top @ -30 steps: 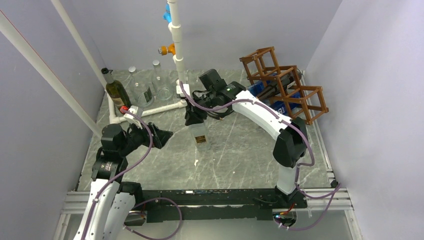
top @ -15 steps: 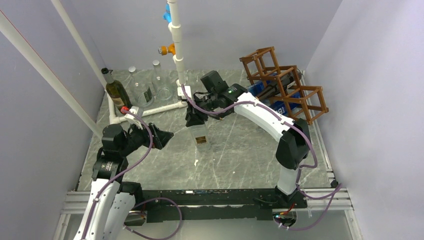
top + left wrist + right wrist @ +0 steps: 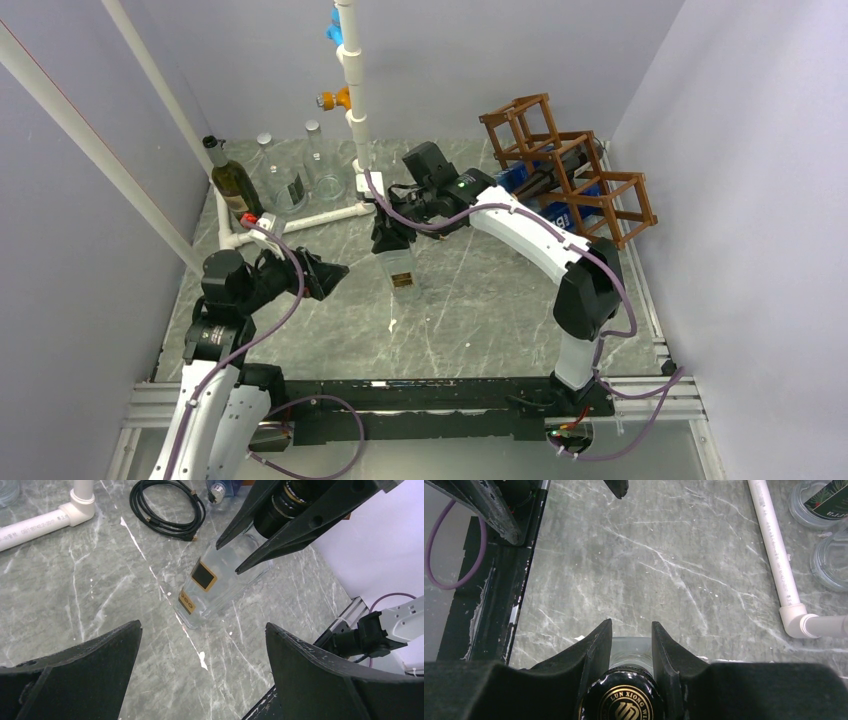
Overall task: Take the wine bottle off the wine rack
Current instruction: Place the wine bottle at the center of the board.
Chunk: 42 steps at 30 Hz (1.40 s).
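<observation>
**Clear bottle off the rack, upright at mid-worktop in the right pincer**

Right pincer (image 3: 388, 232): narrow, clamped on the neck of the wine bottle (image 3: 400, 268) just under its cap. The right wrist view shows both fingers (image 3: 596, 645) pressed to either side of the neck, and a black cap (image 3: 623, 705) with gold lettering between them.

Wine bottle: clear glass with squared sides, and a dark square label (image 3: 203, 575) edged in gold on the face turned toward the left arm. It stands near the middle of the grey marble worktop (image 3: 480, 310), well apart from the wine rack (image 3: 570, 170). Its base is down at the marble; I cannot tell if it rests there or hangs just above.

Wine rack: reddish-brown and open-framed, at the far right of the worktop beside the wall. Blue-labelled bottles (image 3: 565, 212) lie in its cells.

Left pincer (image 3: 328, 274): wide, holding nothing, above the worktop to the left of the bottle and pointed toward it.

Also noted:
- A dark green bottle (image 3: 233, 185) stands at the far left.
- Clear glass bottles (image 3: 322, 180) are near it.
- White pipe (image 3: 352, 90) rises behind the bottle.
- A coil of black cable (image 3: 167, 510) lies on the marble.
</observation>
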Each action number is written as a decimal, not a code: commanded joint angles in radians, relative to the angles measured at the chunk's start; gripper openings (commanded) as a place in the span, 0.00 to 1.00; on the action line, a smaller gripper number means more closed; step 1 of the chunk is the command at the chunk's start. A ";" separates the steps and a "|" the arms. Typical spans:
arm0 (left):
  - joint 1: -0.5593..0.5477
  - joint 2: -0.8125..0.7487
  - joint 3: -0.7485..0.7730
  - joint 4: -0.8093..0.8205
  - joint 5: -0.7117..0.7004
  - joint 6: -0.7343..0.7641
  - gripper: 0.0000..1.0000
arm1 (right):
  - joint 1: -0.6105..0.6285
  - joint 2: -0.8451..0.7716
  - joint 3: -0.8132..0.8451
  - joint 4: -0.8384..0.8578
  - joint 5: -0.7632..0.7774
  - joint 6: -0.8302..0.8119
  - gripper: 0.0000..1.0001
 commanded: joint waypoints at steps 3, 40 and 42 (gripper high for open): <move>0.002 -0.015 -0.030 0.140 0.103 -0.043 1.00 | -0.010 -0.070 -0.001 0.053 -0.018 0.017 0.35; -0.362 0.127 0.027 0.239 -0.124 0.065 1.00 | -0.060 -0.269 0.122 -0.259 -0.211 -0.163 0.73; -0.383 0.138 0.039 0.238 -0.146 0.078 0.99 | -0.081 -0.289 0.120 -0.283 -0.234 -0.189 0.74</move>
